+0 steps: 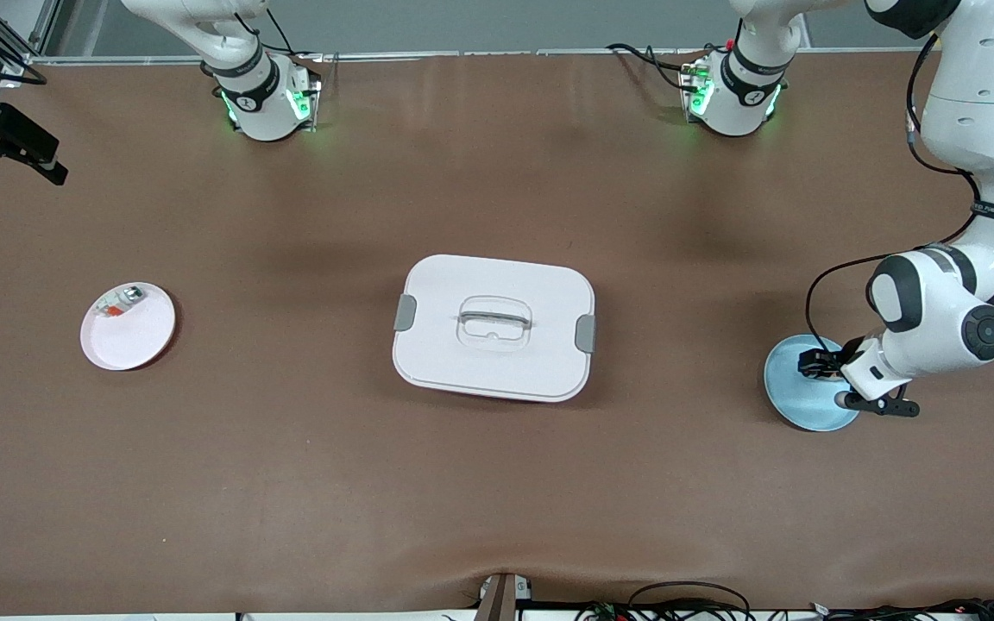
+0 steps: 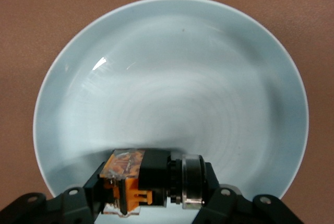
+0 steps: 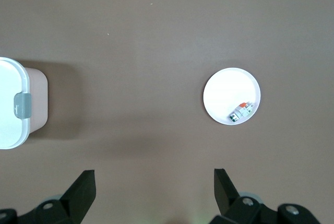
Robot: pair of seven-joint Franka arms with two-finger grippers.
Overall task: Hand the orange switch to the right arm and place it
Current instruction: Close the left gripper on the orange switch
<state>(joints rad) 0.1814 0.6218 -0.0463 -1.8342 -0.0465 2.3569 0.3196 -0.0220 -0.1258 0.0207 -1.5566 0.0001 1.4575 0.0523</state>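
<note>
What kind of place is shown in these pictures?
Probably a robotics lab bench: two arms bolted along a brown table, loose cables at its edge, and staged props, a blue plate, a white plate and a lidded box.

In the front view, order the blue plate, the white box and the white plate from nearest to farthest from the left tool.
1. Blue plate, directly under the left tool, at the left arm's end.
2. White box, at the table's middle.
3. White plate, at the right arm's end.

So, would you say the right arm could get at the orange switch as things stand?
Probably not yet: the orange switch sits between the left gripper's fingers over the blue plate at the left arm's end, while the right gripper hangs open nearer the white plate.
</note>
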